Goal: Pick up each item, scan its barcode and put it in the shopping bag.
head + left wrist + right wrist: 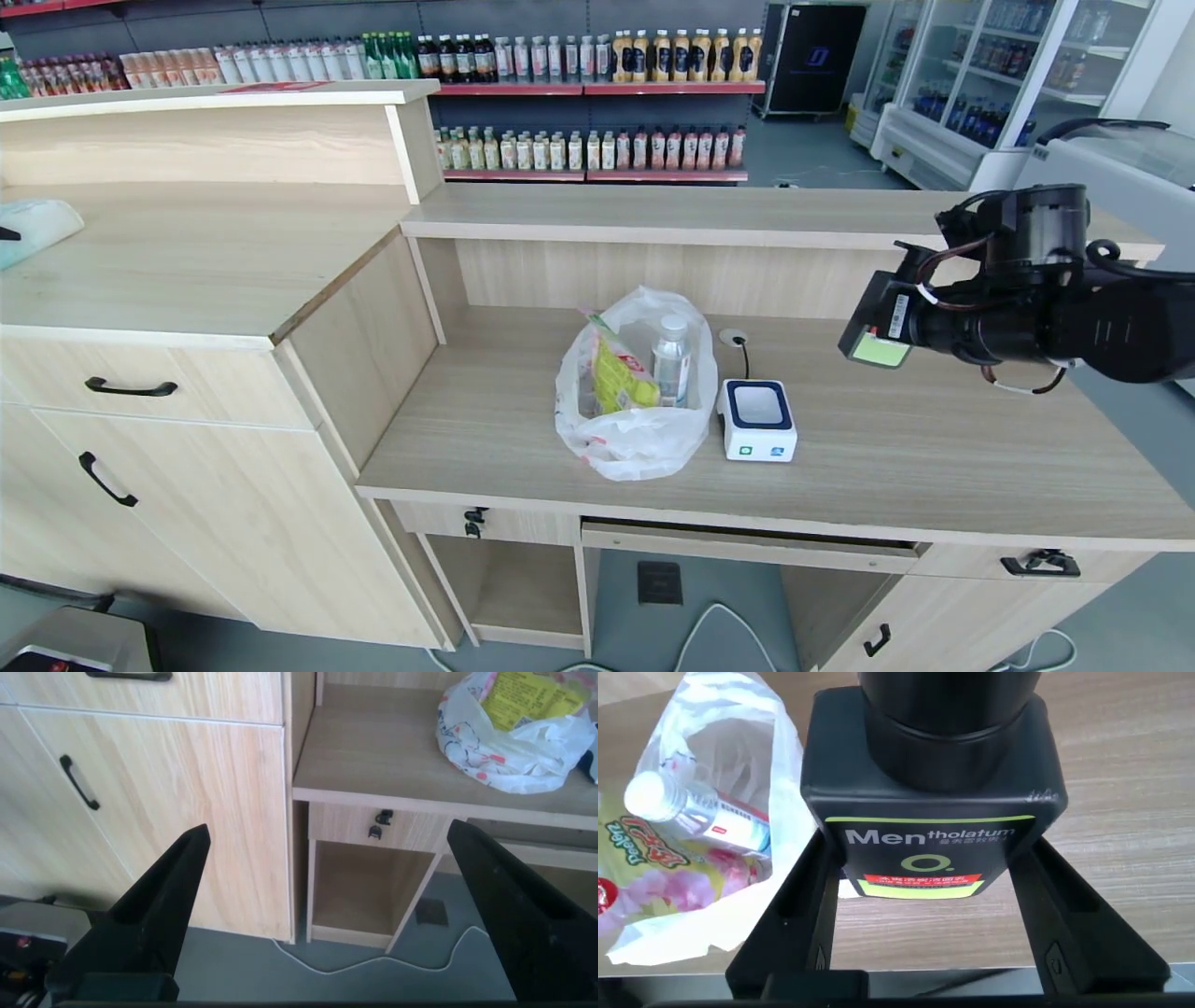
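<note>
Above the right end of the counter (980, 467) | right gripper (929, 887) pinching a black container (929, 812) (green label showing) | scanner (757, 418) well apart, just beside the shopping bag (635, 439) | best: carry it level, turn its barcode to the scanner window | left gripper (329, 829) spread, raised.

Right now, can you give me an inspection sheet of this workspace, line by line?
Surface: light wooden counter, cable hole behind the scanner.
Job's things: open shopping bag holds a yellow packet and a clear bottle; scanner beside it; black bottle in the right gripper.
Clutter: blue-and-white soft pack on the left counter.
Grippers: left gripper open, empty; right gripper shut on the black bottle.
Cables: black cable from scanner to hole; white cable on floor.
Surroundings: drink shelves, glass fridges.
</note>
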{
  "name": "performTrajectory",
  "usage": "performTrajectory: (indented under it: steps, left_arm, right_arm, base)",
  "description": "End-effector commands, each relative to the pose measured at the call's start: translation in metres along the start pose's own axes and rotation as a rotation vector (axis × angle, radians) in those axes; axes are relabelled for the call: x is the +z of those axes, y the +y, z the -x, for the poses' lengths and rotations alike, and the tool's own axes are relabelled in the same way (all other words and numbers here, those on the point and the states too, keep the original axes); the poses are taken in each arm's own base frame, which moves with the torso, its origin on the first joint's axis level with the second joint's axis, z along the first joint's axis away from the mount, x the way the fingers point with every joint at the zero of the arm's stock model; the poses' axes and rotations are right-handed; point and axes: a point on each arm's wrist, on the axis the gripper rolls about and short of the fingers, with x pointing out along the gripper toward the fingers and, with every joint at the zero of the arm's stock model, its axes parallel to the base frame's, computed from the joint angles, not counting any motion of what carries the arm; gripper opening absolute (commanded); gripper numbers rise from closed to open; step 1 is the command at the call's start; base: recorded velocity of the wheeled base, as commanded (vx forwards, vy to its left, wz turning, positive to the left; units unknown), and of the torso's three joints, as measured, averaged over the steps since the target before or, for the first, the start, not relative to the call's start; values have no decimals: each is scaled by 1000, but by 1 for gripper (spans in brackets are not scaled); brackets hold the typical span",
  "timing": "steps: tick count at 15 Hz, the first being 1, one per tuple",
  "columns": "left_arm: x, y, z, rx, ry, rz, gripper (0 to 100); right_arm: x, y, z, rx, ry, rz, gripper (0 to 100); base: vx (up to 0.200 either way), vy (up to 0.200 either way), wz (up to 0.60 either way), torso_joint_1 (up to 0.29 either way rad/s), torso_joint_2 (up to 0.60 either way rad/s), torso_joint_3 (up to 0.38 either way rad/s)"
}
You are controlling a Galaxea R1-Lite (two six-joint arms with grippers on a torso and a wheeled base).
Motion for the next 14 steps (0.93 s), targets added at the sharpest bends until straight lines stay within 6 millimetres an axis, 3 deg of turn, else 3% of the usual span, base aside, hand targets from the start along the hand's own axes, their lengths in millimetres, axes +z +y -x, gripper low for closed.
performTrajectory:
  steps: [1,4,8,14]
  left_arm:
    - [0,0,0,1,0,1,100]
    - [0,0,0,1,0,1,100]
    - [0,0,0,1,0,1,100]
    - [0,0,0,1,0,1,100]
  right_arm:
    - [2,0,7,4,-8,5,0]
    - [3,0,9,8,-18,0,0]
    - [4,-2,10,11,-19,-19,0]
    - [-8,-5,-1,96,71,-269,0]
  base:
    - [0,0,600,2,-2,2]
    - [0,0,600,-1,-4,1]
    - [0,0,0,0,0,0]
    - [0,0,0,0,0,0]
